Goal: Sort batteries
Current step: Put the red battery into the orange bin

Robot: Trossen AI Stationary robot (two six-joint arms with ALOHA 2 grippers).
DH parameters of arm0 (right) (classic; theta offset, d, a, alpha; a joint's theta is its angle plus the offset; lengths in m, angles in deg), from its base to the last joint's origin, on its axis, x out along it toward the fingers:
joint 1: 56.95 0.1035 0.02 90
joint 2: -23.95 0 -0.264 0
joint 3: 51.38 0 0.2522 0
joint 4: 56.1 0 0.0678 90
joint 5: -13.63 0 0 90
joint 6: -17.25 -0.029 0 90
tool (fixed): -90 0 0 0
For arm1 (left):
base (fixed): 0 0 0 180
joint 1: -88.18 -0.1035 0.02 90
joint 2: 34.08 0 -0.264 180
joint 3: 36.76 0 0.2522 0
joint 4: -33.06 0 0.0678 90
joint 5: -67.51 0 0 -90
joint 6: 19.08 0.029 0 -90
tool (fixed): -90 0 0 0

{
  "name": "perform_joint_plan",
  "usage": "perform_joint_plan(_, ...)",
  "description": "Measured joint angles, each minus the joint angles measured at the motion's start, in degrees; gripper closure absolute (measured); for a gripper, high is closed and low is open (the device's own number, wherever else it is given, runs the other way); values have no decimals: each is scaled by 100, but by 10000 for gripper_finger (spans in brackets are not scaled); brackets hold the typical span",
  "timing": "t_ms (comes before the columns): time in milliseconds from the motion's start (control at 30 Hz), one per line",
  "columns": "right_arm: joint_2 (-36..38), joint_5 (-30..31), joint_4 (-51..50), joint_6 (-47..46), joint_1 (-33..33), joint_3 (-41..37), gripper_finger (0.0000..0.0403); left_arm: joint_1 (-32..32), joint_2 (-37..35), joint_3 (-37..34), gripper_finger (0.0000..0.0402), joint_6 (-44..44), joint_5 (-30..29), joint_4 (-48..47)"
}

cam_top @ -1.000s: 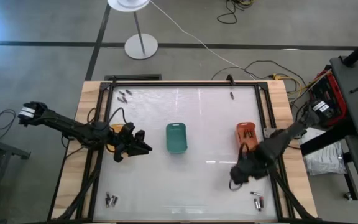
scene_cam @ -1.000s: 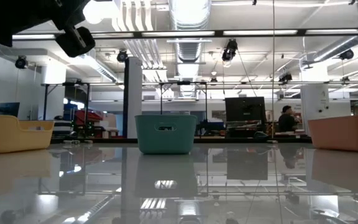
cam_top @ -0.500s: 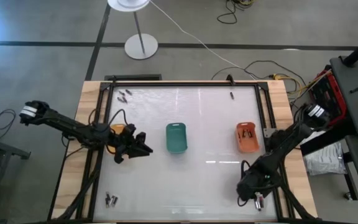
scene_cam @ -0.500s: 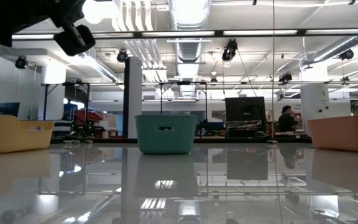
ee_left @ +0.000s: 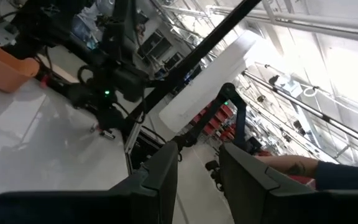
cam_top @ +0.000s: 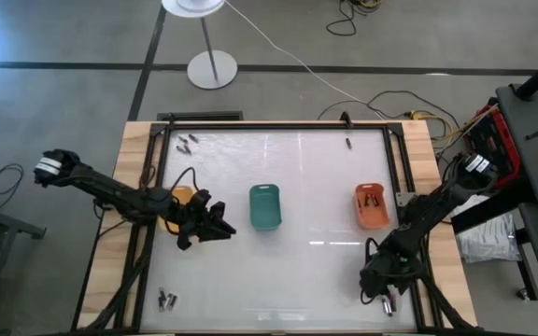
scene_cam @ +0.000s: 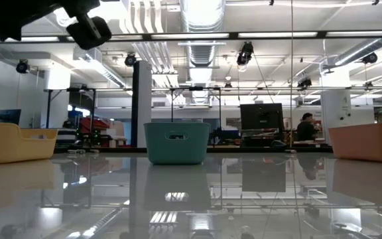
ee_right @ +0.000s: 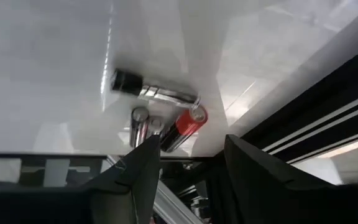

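Observation:
Three batteries lie together near the table's near right corner: a black-and-silver one, a silver one and a red one. My right gripper hangs open just above them, pointing down, and touches none. More batteries lie in the far left corner, the near left corner and at the far edge. My left gripper is open and raised between the yellow tray and the green tray.
The orange tray stands right of centre and holds a few batteries. A dark frame rail runs right beside the three batteries at the table's right edge. Wide bare tabletop lies between the trays and the near edge. A person's forearm shows beyond the table.
My right gripper has moved from beside the orange tray toward the near edge and come down over the batteries in the near right corner. My left gripper has drifted a little toward the table's right and near edge. No battery has moved.

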Motion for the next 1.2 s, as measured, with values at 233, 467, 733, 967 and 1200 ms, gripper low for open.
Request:
perform_joint_plan(233,9,13,213,-137,32,-128,242,15,225,486,301,53,713,-579)
perform_joint_plan(467,4,-14,262,-161,178,-128,253,37,82,912,301,602,592,-1200)
perform_joint_plan(733,-63,-23,264,-158,189,-112,265,56,-459,995,301,942,492,-1304)
perform_joint_plan(967,-18,160,-152,-180,201,92,264,68,-845,988,301,1147,393,-1581)
perform_joint_plan(1200,-47,212,-714,-331,214,595,248,68,-839,988,301,1197,387,-1701)
